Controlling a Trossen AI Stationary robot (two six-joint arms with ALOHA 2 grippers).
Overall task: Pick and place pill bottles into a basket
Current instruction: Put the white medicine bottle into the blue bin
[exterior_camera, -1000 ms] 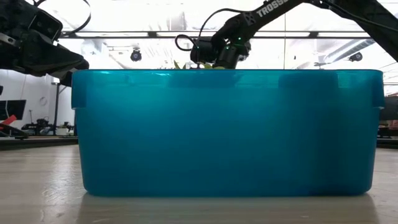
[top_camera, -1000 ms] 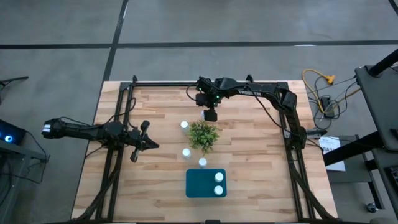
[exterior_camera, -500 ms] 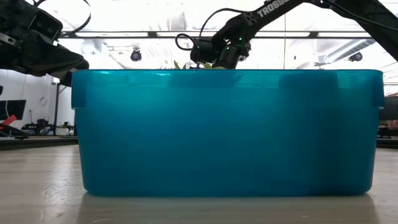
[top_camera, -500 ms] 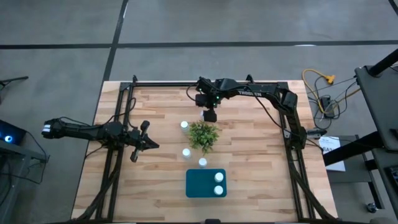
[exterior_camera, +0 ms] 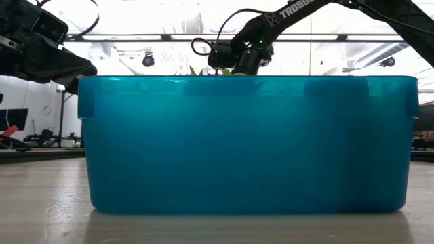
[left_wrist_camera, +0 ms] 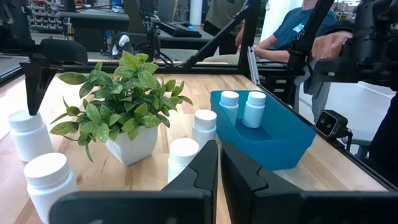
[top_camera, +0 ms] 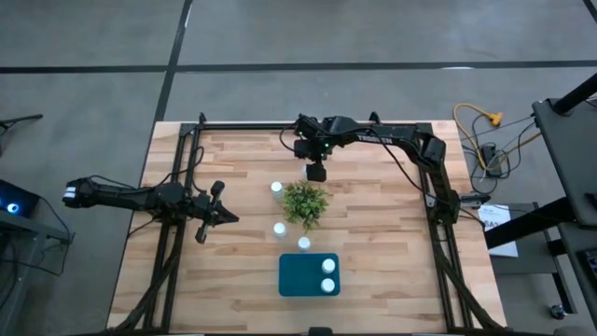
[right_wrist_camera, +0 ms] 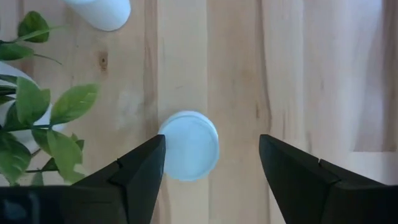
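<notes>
Little has shifted over the last second: the right claw [top_camera: 316, 172] has crept slightly toward the far edge of the worktop [top_camera: 373, 233], and the bottles, plant and basket lie as they did.

At the left side of the worktop the left claw [top_camera: 227, 217] waits with its fingers clenched together, pointing toward the middle. Next comes one pill bottle [top_camera: 276, 188] standing beside the plant [top_camera: 305, 203], with two more, the second bottle [top_camera: 279, 229] and the third bottle [top_camera: 303, 244], on the near side of the plant, close to the basket's far edge.

The teal basket [top_camera: 297, 275] sits near the front edge of the worktop. It holds two upright white bottles [top_camera: 327, 275] side by side against its right end; the rest of its floor is bare. In the left wrist view the same pair [left_wrist_camera: 244, 108] stands inside the basket's far end.

On the far side of the plant hangs the right claw, fingers spread wide and holding nothing. Its own camera looks straight down on a white cap [right_wrist_camera: 189, 145] between the fingers, nearer one finger [right_wrist_camera: 138, 168] than the other.
</notes>
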